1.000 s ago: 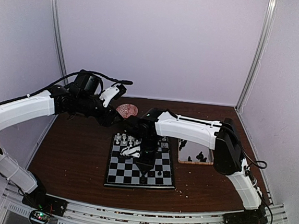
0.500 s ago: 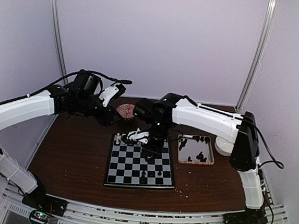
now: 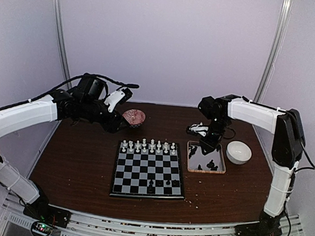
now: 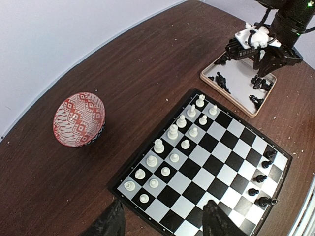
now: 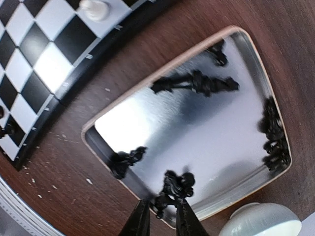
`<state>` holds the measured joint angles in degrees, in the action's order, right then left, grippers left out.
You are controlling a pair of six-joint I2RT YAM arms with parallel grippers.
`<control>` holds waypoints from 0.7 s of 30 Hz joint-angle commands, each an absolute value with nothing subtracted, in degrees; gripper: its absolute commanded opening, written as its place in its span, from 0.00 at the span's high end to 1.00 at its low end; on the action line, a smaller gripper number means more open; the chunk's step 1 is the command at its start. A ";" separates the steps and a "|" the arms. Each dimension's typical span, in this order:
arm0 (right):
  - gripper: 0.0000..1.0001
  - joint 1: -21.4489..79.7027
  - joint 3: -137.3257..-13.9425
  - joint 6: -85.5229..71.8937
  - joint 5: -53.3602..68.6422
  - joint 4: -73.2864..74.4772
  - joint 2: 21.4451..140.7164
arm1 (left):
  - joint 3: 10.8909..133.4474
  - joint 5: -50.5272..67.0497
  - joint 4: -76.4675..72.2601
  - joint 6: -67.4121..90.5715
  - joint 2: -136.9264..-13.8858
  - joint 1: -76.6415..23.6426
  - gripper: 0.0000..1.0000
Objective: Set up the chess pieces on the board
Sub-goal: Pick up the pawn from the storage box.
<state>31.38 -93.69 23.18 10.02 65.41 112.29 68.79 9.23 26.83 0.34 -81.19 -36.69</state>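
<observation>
The board [image 3: 141,175] lies flat in the middle of the dark brown surface [image 3: 71,160]. The white pieces [image 3: 148,146] fill its two far ranks, sixteen figures standing upright in two full rows. Only a handful of black pieces [image 4: 260,178] stand on it, strung along the near side towards the right corner.

The loose black pieces [image 5: 197,82] lie tipped over in small clusters inside a wooden-rimmed grey tray [image 3: 221,156]. It sits just beside the board's right edge, with a narrow strip of bare wood between them. A plain white bowl [image 3: 238,152] stands just right of the tray. A red-and-white patterned bowl [image 4: 78,119] rests beyond the board's far-left corner. Pale crumbs [image 5: 88,181] dot the wood near the tray.

From my remote station I see the right arm [image 3: 252,112] reaching in from the right, with the right jaws pointing down over the tray. They stand only a sliver apart. One black figure [image 5: 174,189] sits right at their tips, in the tray corner close to the white bowl, and I cannot tell whether it is pinched or merely lying there.

The left arm [image 3: 31,115] stretches across the far left. The left jaws hang above the board's far-left corner, spread roughly halfway and holding nothing.
</observation>
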 commanded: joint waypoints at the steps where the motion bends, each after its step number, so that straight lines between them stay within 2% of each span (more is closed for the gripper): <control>1: 0.80 28.48 -91.46 23.27 5.13 63.37 110.56 | 69.43 10.26 24.61 0.79 -80.81 -36.13 0.45; 11: 0.80 26.99 -88.97 22.94 3.10 62.62 113.31 | 69.43 10.45 24.61 0.88 -81.28 -36.08 0.45; 21: 0.76 26.89 -88.25 23.03 3.68 62.80 115.26 | 69.52 10.70 24.59 0.88 -81.37 -35.95 0.45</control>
<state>27.22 -89.03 23.16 4.38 63.05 114.15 68.79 9.87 26.83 0.56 -81.21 -36.45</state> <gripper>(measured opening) 0.235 0.549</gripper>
